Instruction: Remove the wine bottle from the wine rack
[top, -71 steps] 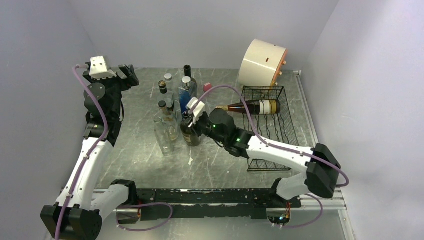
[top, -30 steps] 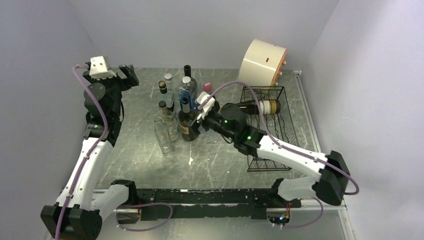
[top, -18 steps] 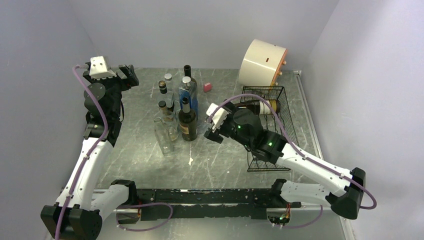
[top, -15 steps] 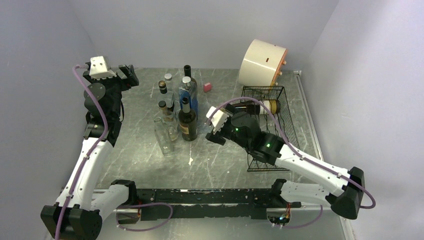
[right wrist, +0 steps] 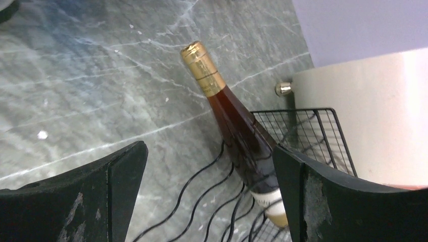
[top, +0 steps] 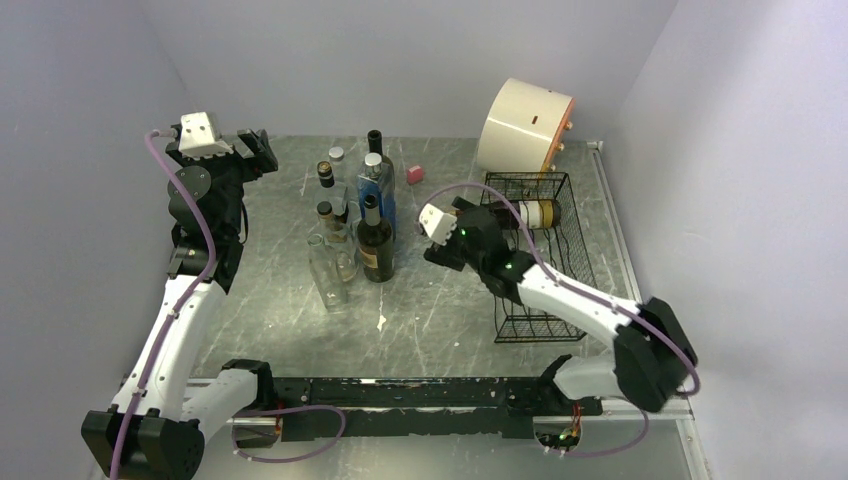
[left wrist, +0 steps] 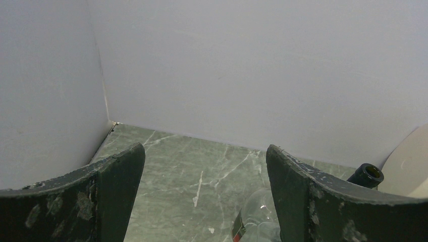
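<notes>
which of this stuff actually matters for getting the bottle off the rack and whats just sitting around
Part of the job:
- wine bottle, lying on the wine rack
- right gripper, open, facing the bottle

Just lying about:
- standing bottles, clustered left of the rack
- cream drum behind the rack
- small pink object
- left gripper, open, off in the far-left corner

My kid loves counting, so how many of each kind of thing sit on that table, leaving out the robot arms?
Standing bottles: about 7, crowded together
Wire rack: 1
Wine bottle lying on it: 1
Cream drum: 1
Pink block: 1
Total: about 11
</notes>
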